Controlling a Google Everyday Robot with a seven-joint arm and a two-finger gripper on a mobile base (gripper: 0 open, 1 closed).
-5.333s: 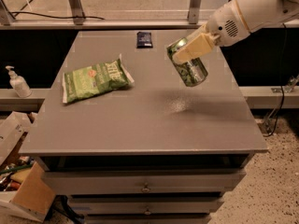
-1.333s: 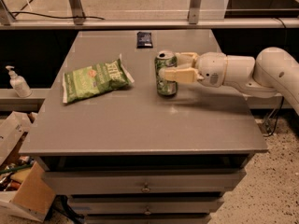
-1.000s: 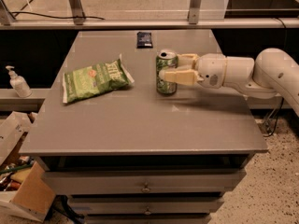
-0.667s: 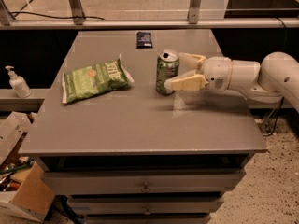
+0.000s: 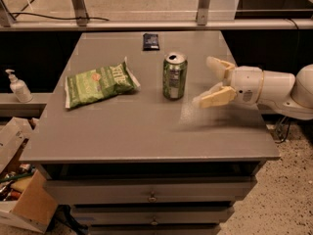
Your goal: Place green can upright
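The green can (image 5: 174,76) stands upright on the grey table (image 5: 122,126), near the middle, silver top with pull tab facing up. My gripper (image 5: 206,81) is to the right of the can, clear of it, a short gap between them. Its two cream fingers (image 5: 215,97) are spread open and hold nothing. The white arm reaches in from the right edge of the view.
A flat green chip bag (image 5: 99,84) lies on the left of the table. A small dark packet (image 5: 150,41) lies near the far edge. A sanitizer bottle (image 5: 17,86) stands on a ledge at left. A cardboard box (image 5: 24,199) sits on the floor at lower left.
The gripper set the can upright on the table, opened its fingers, and pulled back to the right, away from the can. The can stays standing.
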